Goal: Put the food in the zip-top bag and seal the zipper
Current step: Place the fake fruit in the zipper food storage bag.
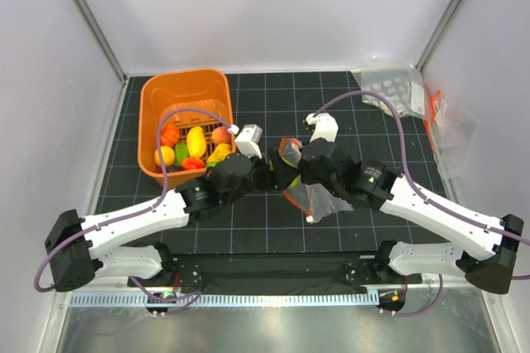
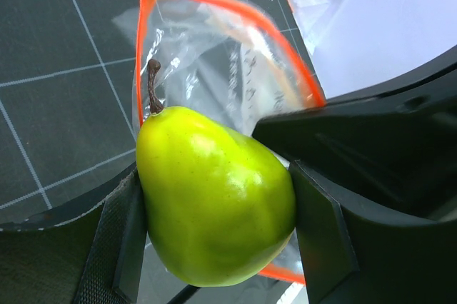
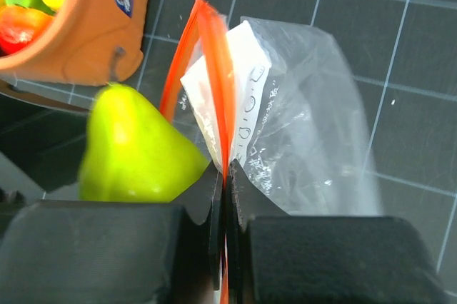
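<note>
Mid-surface: left fingers [image 1: 281, 175] grip 1 green pear [image 2: 214, 197] at the open mouth of the zip-top bag [image 2: 207, 54]; right fingers [image 3: 227, 190] pinched closed on its zipper [image 3: 214, 68].

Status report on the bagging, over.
Left tool holds green pear. Right tool pinches zip-top bag at zipper. Pear at bag mouth, not inside. Nothing blocking.

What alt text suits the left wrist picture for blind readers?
A green toy pear, stem up, is held in the left gripper, in front of a clear zip-top bag edged by an orange-red zipper, over a gridded table.
</note>
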Robot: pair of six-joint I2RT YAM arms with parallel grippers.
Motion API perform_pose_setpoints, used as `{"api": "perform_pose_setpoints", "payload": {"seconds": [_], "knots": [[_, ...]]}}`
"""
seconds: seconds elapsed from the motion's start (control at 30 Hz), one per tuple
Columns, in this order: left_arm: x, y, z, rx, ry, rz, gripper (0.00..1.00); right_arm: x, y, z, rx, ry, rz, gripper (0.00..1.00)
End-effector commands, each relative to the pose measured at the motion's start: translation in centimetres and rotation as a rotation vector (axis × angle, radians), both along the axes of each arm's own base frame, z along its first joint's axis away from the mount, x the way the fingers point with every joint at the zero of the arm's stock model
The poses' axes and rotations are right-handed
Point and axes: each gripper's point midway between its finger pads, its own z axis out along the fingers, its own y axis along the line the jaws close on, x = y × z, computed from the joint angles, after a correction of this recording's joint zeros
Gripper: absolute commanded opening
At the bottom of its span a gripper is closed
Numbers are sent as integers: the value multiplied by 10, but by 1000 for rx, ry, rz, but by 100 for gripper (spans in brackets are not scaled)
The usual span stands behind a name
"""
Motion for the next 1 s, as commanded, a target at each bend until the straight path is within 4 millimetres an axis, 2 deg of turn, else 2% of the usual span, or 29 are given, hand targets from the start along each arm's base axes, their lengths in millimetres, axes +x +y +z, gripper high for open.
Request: {"api": "perform_pose_setpoints", "payload": {"seconds": [0.0, 0.23, 0.5, 0.67, 0.83, 0.97], "knots": [[3, -4, 23, -46, -27, 12, 55, -1, 2, 5, 111, -8, -45, 1], [0, 2, 29, -62, -14, 20, 43, -8, 5, -4, 314, 7, -74, 1], [-7, 3, 41, -100, 9, 5, 41, -10, 13, -12, 440, 24, -79, 1], [-12, -6, 45, -118, 27, -31, 39, -11, 13, -6, 468, 14, -79, 1], [-9, -9, 31, -92, 46, -21, 39, -10, 3, 8, 497, -20, -108, 1], [-6, -9, -4, -31, 85, 3, 38, -11, -11, 16, 510, -49, -146, 1]]}}
